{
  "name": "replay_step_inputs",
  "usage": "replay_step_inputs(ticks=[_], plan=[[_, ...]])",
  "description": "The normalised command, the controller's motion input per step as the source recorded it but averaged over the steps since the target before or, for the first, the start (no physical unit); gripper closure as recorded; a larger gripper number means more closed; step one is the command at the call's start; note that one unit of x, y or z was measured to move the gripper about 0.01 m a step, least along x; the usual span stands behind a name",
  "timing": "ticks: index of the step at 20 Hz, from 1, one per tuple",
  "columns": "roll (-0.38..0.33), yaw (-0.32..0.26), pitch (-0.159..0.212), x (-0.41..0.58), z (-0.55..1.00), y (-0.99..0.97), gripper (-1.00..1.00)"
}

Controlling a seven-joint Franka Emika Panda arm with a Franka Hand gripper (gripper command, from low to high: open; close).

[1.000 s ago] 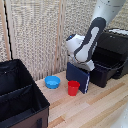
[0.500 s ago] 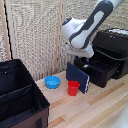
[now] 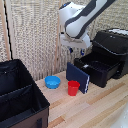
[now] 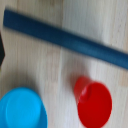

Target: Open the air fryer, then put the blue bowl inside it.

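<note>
**A:** Exterior view first. Where did things stand?

**B:** The air fryer (image 3: 107,60) sat at the exterior view's right on the wooden surface (image 3: 100,107), its drawer already pulled out toward the middle. The air fryer handle I could not pick out. A flat dark-blue book (image 3: 77,77) stood upright on its own, with a gap before the drawer's front.

**A:** And the bowl?

**B:** The blue bowl (image 3: 52,81) rested on the surface left of the book, with a red cup (image 3: 73,88) just beside it, nearer the camera. Neither was touched. A large black divided crate (image 3: 20,97) filled the near left corner.

**A:** The arm?

**B:** The hand (image 3: 76,49) hung high above the book and cup, well clear of both. I judged the drawer step done and the reach for the bowl next, which would explain the raised height: room to pass over the book.

**A:** Released or clenched?

**B:** Released; the fingers were open, and nothing appeared to be held.

**A:** Wrist view?

**B:** It looked down at an angle: the book's (image 4: 65,37) top edge as a slanted bar, the cup (image 4: 94,102), the bowl (image 4: 21,109) cut off at the corner. Only a dark fingertip showed, at the left edge. So the hand wasn't yet centred over the bowl.
</note>
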Motion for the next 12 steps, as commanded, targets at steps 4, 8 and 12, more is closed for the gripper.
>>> replay_step_inputs(ticks=[4, 8, 12], plan=[[0.317, 0.004, 0.077, 0.237, 0.15, 0.52, -1.00], [0.281, 0.063, 0.166, 0.187, 0.19, 0.34, -1.00], [0.218, 0.100, 0.242, 0.163, 0.14, 0.13, -1.00]])
